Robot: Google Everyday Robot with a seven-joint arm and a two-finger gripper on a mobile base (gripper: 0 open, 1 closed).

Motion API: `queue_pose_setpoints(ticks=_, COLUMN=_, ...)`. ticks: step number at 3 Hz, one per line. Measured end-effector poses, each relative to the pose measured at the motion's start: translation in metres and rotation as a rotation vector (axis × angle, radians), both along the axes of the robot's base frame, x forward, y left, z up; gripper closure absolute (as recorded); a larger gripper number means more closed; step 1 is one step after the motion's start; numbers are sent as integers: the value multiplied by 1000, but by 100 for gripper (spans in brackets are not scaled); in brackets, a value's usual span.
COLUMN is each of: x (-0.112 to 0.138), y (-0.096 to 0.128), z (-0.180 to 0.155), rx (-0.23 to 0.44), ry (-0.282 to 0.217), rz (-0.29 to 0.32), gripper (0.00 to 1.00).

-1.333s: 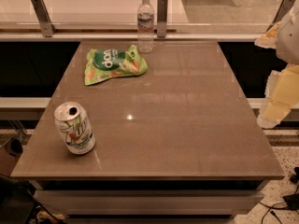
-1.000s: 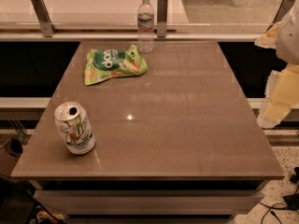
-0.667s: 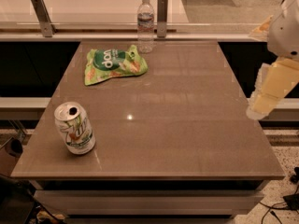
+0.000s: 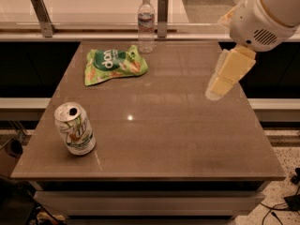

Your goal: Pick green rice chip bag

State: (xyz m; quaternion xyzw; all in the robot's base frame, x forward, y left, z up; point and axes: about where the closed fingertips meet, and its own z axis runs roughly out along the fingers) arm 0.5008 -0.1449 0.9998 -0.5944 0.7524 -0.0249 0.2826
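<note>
At upper left of the brown desk, the soft light-green foil rice chip bag is lying flat, long axis running left-right. Cream pincer is hovering at right, well apart, bag lying leftward of it. Pincer spread: fully open.

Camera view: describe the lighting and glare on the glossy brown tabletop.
Camera view: warm, yellowish light; one small bright glare spot on the glossy brown tabletop near the white-green soda can; the cream gripper hovers over the table's right side.
</note>
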Motion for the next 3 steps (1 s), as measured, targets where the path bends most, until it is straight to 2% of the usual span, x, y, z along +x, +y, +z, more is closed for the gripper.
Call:
queue_pose_setpoints(ticks=1, x=26, y=33, z=-11, rx=61, ry=-9, rz=2, gripper=0)
queue_pose_setpoints(ticks=2, x=49, y=61, z=-23, rx=90, ry=-38, rz=-14, gripper=0)
queue_pose_setpoints(ticks=3, x=81, y=86, z=-42, rx=158, ry=-53, rz=-27, gripper=0)
